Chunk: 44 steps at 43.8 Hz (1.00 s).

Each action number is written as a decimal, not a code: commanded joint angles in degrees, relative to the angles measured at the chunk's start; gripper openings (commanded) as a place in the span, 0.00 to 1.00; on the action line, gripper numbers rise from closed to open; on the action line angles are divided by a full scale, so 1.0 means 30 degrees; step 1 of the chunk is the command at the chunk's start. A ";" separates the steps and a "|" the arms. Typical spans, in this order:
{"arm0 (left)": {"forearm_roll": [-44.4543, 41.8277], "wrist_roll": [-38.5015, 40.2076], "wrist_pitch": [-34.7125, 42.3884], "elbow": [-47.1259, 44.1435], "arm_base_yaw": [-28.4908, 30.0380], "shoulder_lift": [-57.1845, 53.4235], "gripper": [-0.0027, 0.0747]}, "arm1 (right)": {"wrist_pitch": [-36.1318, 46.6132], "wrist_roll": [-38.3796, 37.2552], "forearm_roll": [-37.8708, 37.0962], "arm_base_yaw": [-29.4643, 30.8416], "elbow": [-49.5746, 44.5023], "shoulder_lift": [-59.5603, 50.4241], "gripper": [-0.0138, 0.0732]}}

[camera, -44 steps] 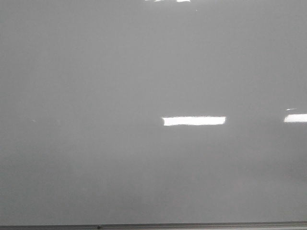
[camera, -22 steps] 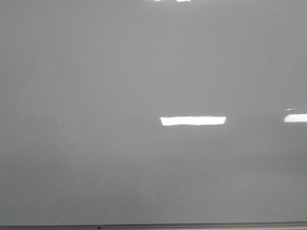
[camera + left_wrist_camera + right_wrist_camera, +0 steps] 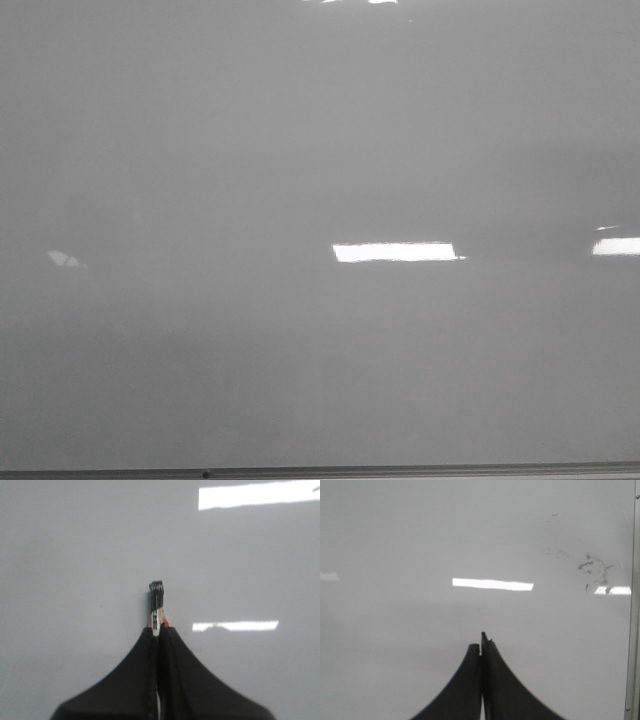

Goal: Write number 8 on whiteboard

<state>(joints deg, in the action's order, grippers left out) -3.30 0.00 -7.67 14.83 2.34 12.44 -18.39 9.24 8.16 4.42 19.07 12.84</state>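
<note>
The whiteboard (image 3: 200,150) is a glossy pale grey board that fills the front view, with a thin metal bottom edge. No number 8 shows on it in any view. My left gripper (image 3: 158,630) is shut on a marker (image 3: 156,600) with a black tip that points at the board (image 3: 75,555). I cannot tell whether the tip touches the surface. My right gripper (image 3: 481,647) is shut and empty, facing the board (image 3: 395,540). Neither gripper shows in the front view.
Bright rectangular light reflections lie on the board (image 3: 393,252). Faint dark smudges (image 3: 592,567) mark the board near its metal side frame (image 3: 634,605) in the right wrist view.
The middle reflection has got shorter at its right end. A small bright glint has appeared at the left of the board, and a darker shade now crosses its middle.
</note>
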 commanded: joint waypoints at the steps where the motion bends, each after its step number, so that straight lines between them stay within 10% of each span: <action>1: -0.0497 0.0000 0.0558 0.1320 -0.0093 0.2197 0.01 | 0.1371 0.0002 0.0210 -0.0078 0.1379 0.2126 0.08; 11: -0.0339 0.0000 0.1448 0.1569 -0.0093 0.4137 0.04 | 0.1423 0.0002 0.0398 -0.0078 0.1525 0.3495 0.08; 25: -0.0303 0.0000 0.2062 0.1569 -0.0093 0.4216 0.77 | 0.1402 0.0002 0.0398 -0.0078 0.1509 0.3495 0.67; 44: 0.0571 0.0233 0.1038 0.3667 -0.0093 0.9779 0.78 | 0.1402 0.0002 0.0398 -0.0102 0.1509 0.3495 0.76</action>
<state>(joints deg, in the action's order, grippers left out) -2.16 0.00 -6.68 20.69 2.34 35.25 -18.54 9.24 8.81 4.34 21.51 22.58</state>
